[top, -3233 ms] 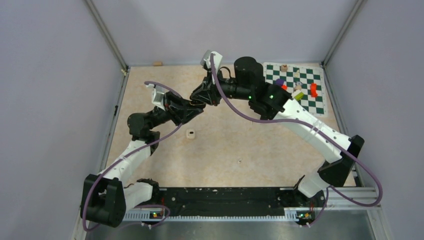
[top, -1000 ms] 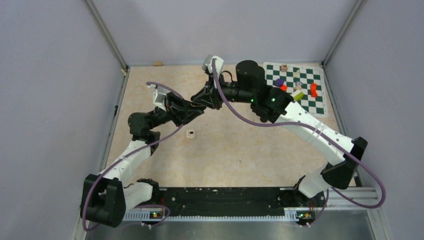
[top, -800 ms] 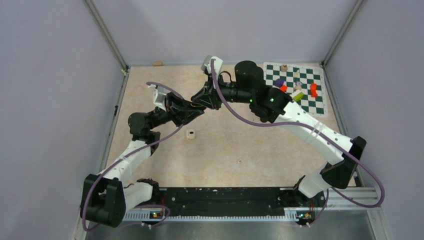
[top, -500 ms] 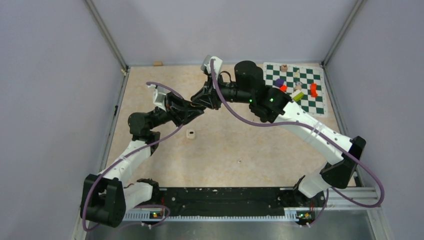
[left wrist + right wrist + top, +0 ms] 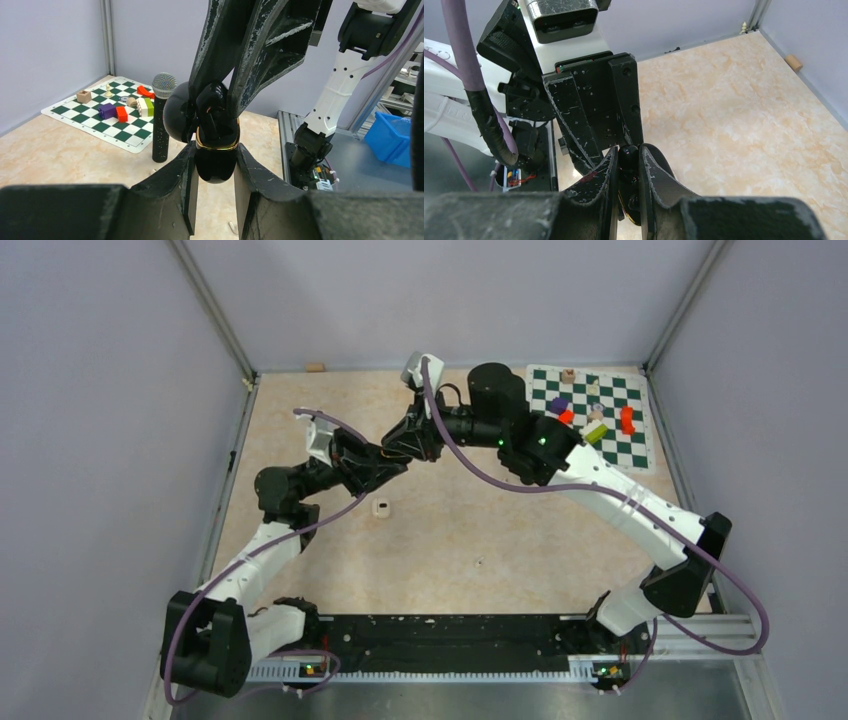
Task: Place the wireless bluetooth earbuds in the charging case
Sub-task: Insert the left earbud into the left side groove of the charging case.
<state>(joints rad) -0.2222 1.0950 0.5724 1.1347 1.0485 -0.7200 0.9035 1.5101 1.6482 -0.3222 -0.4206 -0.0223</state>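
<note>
Change minimal this past second: left gripper [image 5: 215, 151] pinches case [image 5: 216, 170], right gripper [image 5: 629, 150] pinches black bud [image 5: 628, 158] just above left gripper; I reckon seating is underway.

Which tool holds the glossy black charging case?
The left tool, clamped on the glossy black gold-banded charging case; the right tool pinches only a tiny black earbud.

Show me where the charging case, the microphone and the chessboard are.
charging case [image 5: 216, 167]: left wrist view, glossy lower shell.
microphone [image 5: 164, 86]: left wrist view, mesh head.
chessboard [image 5: 92, 125]: left wrist view, bare squares.
</note>
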